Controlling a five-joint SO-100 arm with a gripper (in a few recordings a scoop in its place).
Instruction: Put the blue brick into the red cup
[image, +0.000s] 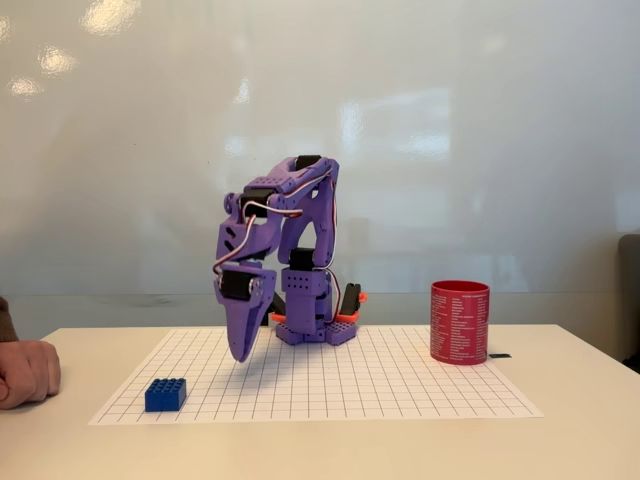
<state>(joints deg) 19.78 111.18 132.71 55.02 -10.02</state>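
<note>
blue brick (165, 394) far from red cup (460, 322)

pincer (242, 352) hangs above grid mat, blue brick (165, 394) left, red cup (459, 322) right.

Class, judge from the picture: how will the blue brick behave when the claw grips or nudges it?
The blue brick looks like rigid plastic, so it probably won't flex. It is small, likely light. Lying flat on the grid sheet, it should slide, not roll.

Dark-blue studded blue brick (165, 394) near the front-left corner of a white grid-lined sheet (400, 385), red cup (459, 322) with rows of fine white print at its right edge, purple arm (285, 255) with orange clamps, pale table (580, 440)
</note>
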